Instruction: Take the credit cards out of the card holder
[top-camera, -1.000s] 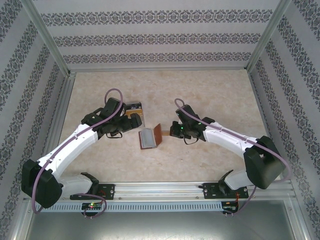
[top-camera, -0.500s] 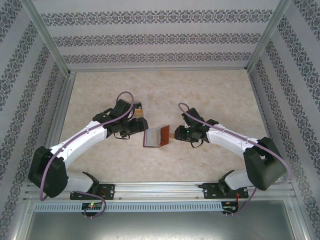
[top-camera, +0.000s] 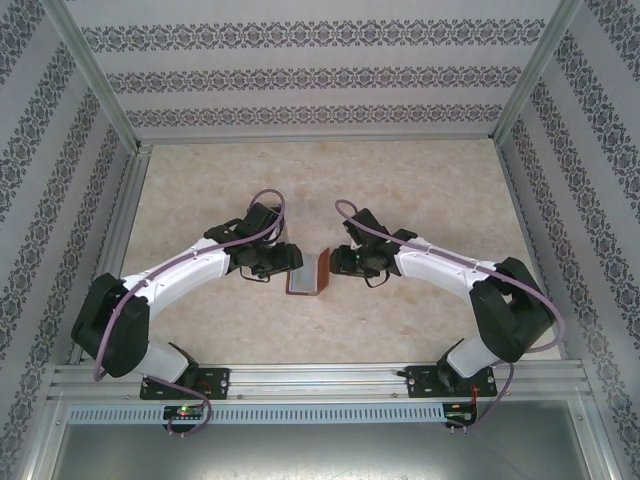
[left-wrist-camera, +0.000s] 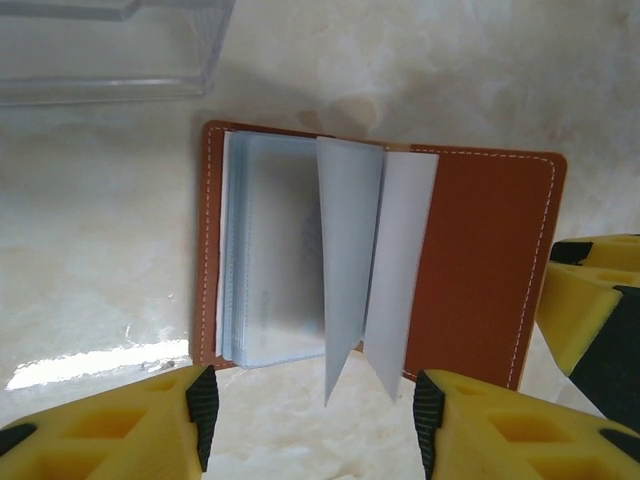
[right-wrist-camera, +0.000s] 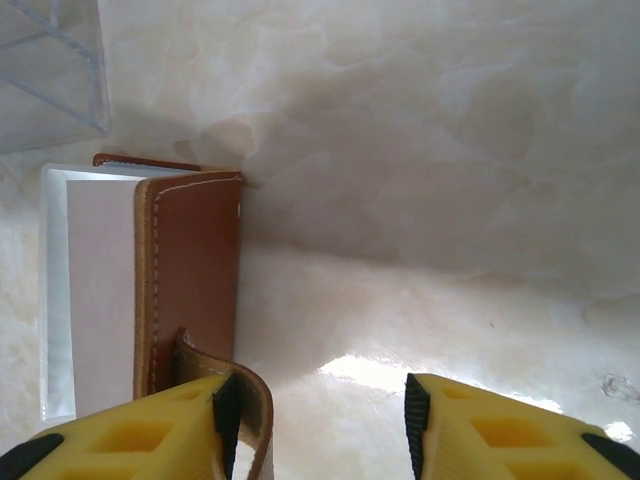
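Note:
The card holder (left-wrist-camera: 490, 260) lies spread on the table, reddish-brown leather with white stitching. A stack of light blue-grey plastic card sleeves sits on its left half, and two pale leaves stand up along the fold. My left gripper (left-wrist-camera: 315, 430) is open just in front of it, with the leaves' lower tips above the gap and nothing gripped. From the right wrist, the card holder (right-wrist-camera: 190, 280) is at the left and its side tab (right-wrist-camera: 245, 390) curls against my left pad. My right gripper (right-wrist-camera: 320, 425) is open over bare table. From above, both grippers flank the card holder (top-camera: 308, 272).
A clear plastic box (left-wrist-camera: 110, 50) stands just beyond the card holder, its corner also in the right wrist view as a clear box (right-wrist-camera: 45, 70). Patterned walls and metal posts ring the marble-look table (top-camera: 420, 190). Both arms converge at the table's middle.
My left arm has swung right to the card holder with its jaws narrowing. My right gripper has opened from shut and moved slightly left. The card holder has shifted a little.

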